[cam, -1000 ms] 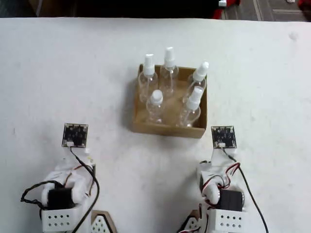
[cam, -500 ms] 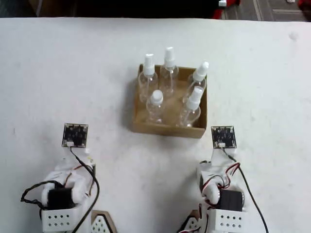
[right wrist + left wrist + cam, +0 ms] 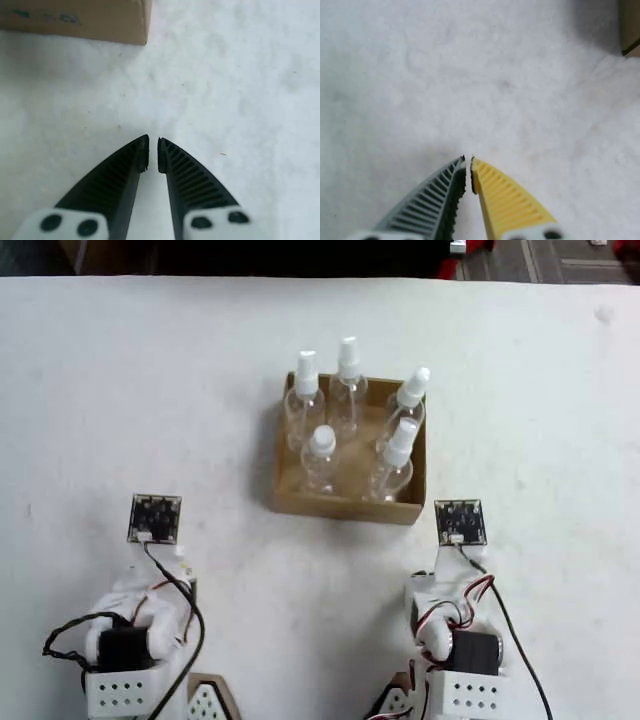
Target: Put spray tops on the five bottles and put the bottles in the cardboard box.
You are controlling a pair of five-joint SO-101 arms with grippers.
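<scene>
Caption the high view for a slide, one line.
Five white-topped bottles stand in the cardboard box on the table; both arms sit folded at its near edge.

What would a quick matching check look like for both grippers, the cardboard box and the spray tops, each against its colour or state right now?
Things:
1. left gripper
2. right gripper
3. cardboard box
4. spray tops

Colour or state:
A. black, shut
B. brown, holds all five bottles
C. one side grey, the other yellow, shut
D. white, fitted on the bottles

Pairs: 1-C, 2-A, 3-B, 4-D.
</scene>
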